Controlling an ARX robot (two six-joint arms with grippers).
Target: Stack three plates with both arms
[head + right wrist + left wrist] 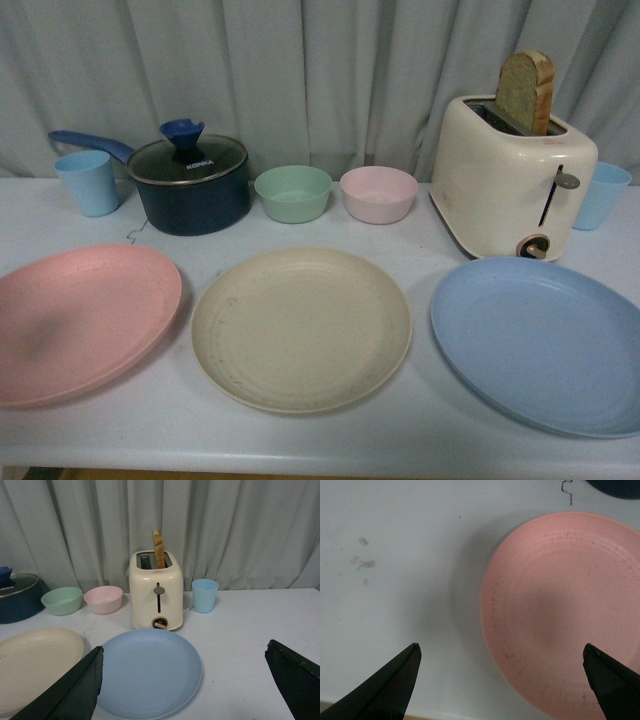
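No stack yet: the pink plate [85, 325] lies left of the cream plate [300, 328], the blue plate [545, 345] right of it, all apart on the counter [420, 440]. The left gripper [501, 649] and the right gripper [185, 647] hover, jaws wide, empty.

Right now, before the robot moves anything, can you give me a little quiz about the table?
1. True or false: the three plates sit in one stack.
2. Which bowl stands nearer the toaster: A green, B pink?
3. What sticks up out of the toaster?
Key: 1 false, the pink plate, cream plate and blue plate lie side by side, apart. 2 B, the pink bowl. 3 a slice of bread.
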